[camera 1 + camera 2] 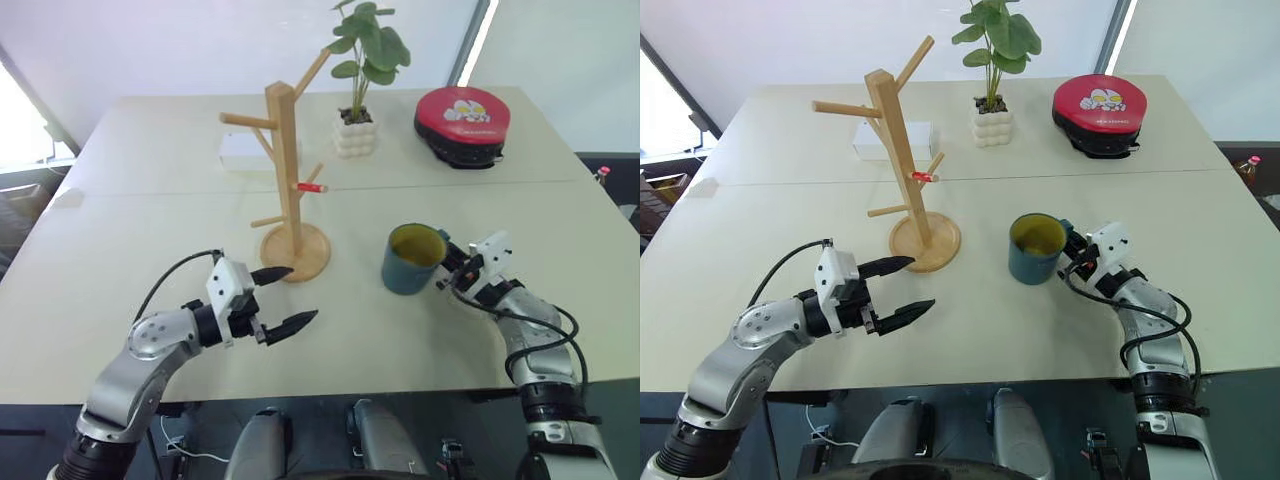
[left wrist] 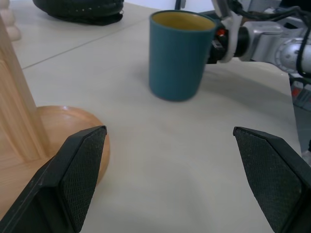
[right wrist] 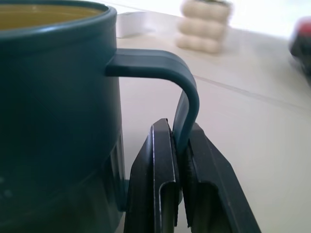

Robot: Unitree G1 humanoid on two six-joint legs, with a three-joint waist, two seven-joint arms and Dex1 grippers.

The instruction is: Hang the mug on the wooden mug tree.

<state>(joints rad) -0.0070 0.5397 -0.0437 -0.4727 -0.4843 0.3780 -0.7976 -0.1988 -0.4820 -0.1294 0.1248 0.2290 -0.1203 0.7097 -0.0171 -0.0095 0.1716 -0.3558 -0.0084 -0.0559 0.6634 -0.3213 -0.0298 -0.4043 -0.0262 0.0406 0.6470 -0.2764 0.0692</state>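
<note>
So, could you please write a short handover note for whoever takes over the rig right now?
Right gripper: shut on the handle of the mug, pinching its lower part.
Left gripper: open, holding nothing, hovering near the round base of the wooden mug tree.
Mug: upright just above the table, to the right of the tree, apart from it.
Done: the mug is grasped by its handle.
Left: carry the mug to the tree, hook the handle over a peg, release.
</note>
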